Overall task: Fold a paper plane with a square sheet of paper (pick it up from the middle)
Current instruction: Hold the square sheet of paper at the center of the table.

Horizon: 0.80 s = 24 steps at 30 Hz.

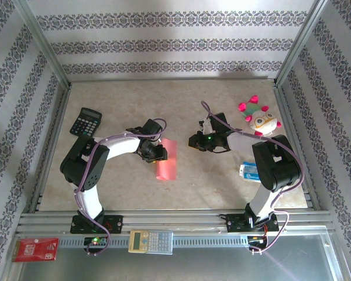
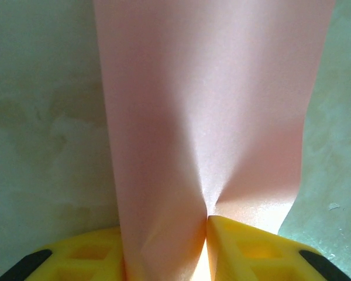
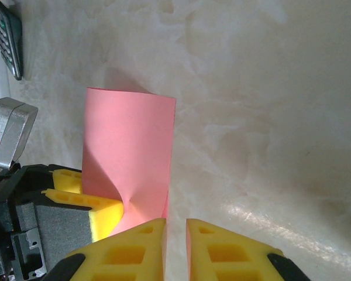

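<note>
On the beige marbled tabletop (image 1: 222,187), the left gripper (image 2: 164,240) pinches the thin salmon-pink square sheet of paper (image 2: 210,105) mid-sheet, bowing it; the right gripper (image 3: 175,231) shows a narrow slit off to the right of the sheet, holding nothing; align edges before you crease.

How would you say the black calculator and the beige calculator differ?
The black calculator lies tilted on the table, far left; the beige calculator lies crosswise on the near rail. The black one looks squarer, the beige one longer. Both lie face up.
</note>
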### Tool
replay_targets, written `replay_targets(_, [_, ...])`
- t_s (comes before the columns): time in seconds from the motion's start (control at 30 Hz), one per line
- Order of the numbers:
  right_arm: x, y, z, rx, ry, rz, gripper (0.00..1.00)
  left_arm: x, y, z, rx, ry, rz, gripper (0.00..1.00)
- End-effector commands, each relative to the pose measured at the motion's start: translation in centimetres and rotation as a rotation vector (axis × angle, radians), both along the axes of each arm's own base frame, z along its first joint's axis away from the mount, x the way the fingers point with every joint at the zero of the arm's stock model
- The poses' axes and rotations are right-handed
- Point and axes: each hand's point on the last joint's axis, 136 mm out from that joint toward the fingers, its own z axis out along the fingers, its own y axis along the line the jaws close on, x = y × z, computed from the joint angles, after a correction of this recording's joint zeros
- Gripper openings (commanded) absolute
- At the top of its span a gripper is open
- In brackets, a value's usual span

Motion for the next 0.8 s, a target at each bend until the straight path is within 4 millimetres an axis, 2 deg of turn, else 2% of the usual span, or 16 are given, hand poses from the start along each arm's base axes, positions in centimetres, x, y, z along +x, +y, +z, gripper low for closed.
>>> replay_targets(0.0, [-0.6,0.1,0.6,0.011,-0.016,0.026,0.17,1.4,2.6,-5.1,0.151,-0.043,0.011,0.37])
replay_targets(0.2, [-1.0,0.8,0.9,0.023,-0.01,0.034,0.17,1.3,2.7,-5.3,0.154,-0.039,0.014,0.37])
replay_targets(0.47, [-2.9,5.1,1.3,0.109,0.047,0.072,0.14,1.0,2.9,-5.8,0.155,-0.034,0.027,0.37])
replay_targets(0.77, [-4.1,7.9,-0.7,0.075,0.094,0.105,0.12,1.1,2.7,-5.8,0.144,-0.04,0.034,0.36])
